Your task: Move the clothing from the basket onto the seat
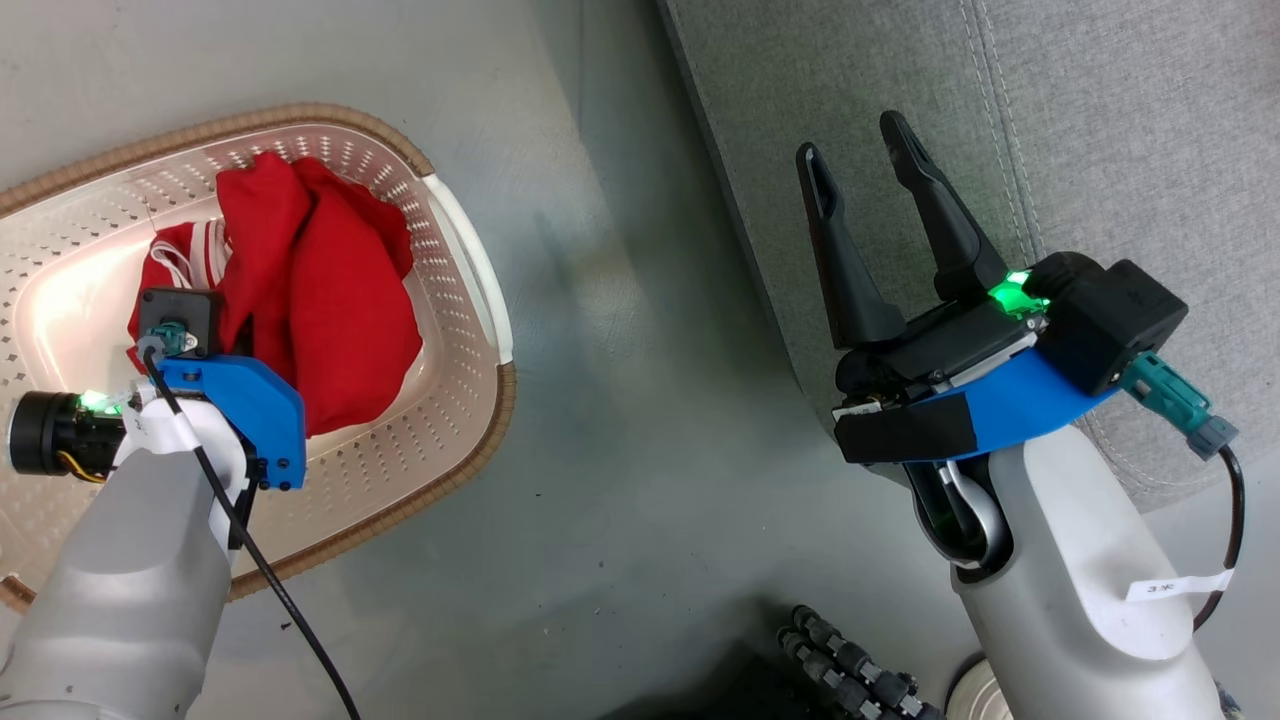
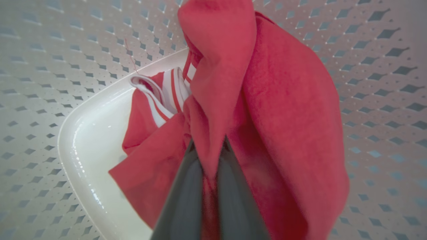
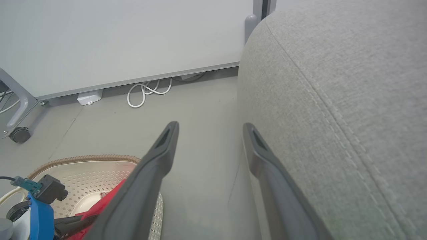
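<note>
My left end effector (image 2: 207, 146) is clenched on a fold of the plain red garment (image 1: 340, 300), with the cloth pinched between the two dark fingers in the lower middle of the left wrist view. The right end effector (image 1: 850, 135) hangs released and empty at the centre right of the head view, over the near edge of the seat (image 1: 1100, 150). All the clothing sits inside the basket (image 1: 470, 270) at the upper left of the head view. The striped garment (image 2: 166, 90) lies underneath and beside the plain one, touching it. As I read it, the step is the lift-out. I would raise the left arm straight up until the hanging cloth clears the brown rim, and only then swing towards the right of the frame. I would go slowly, since the striped piece may cling and ride up, or the light basket may tip or drag if fabric snags on the perforated wall. The grip holds only a thin fold, so a jerk could let it slip. The basket stands on a smooth grey floor (image 1: 620, 400), which looks slippery enough for the basket to slide. In the right wrist view a white cable (image 3: 146, 91) loops along the foot of a pale wall panel (image 3: 116, 40) near the top, and a caster (image 3: 20, 135) shows at the left edge, both well apart from my path.
</note>
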Robot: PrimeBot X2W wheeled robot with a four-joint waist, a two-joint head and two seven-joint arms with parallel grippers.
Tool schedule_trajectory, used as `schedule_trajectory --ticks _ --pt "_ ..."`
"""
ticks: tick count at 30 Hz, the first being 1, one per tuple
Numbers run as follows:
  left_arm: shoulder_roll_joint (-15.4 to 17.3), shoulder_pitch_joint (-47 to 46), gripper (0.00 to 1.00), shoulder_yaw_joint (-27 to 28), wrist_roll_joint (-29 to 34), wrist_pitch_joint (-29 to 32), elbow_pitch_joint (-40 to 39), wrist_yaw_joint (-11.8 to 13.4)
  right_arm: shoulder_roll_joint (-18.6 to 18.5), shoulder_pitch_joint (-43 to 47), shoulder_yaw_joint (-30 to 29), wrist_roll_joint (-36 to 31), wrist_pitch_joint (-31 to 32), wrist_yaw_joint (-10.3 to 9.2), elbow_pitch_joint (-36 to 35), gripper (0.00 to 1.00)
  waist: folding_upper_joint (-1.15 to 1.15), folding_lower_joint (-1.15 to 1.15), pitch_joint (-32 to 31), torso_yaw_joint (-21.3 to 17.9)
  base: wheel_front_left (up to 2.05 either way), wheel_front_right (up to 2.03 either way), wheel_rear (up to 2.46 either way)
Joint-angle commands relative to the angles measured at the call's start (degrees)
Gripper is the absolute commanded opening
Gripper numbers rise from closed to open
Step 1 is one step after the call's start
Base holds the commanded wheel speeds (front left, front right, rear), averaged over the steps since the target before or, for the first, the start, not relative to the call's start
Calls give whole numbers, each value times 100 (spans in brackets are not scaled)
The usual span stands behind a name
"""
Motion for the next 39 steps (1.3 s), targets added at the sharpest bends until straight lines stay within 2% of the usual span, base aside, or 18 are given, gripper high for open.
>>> schedule_trajectory --ticks 1,10,15,29,32,39 --pt "-7 -132 0 -25 -17 -49 64 -16 9 19 0 -17 -30 3 7 100 0 0 -13 -1 0 0 0" --pt "-89 -189 0 -46 -88 -152 252 -67 8 -76 72 4 -31 2 70 100 0 0 -95 -5 0 0 0" --pt "-175 -17 0 -36 -146 -387 313 -73 6 -160 182 27 -30 2 193 100 0 0 -408 -19 0 0 0" --pt "-858 563 0 -191 -223 -964 129 -359 1 242 203 -463 -26 3 1042 100 0 0 -2546 727 0 0 0" --pt "-1006 748 0 -238 -219 -998 -64 -445 0 429 235 -494 -26 3 1303 100 0 0 -3152 938 0 0 0" --pt "-1149 1015 0 -296 -100 -1000 -614 -561 -2 789 299 -495 17 2 1723 100 0 0 -4087 1246 0 0 0"
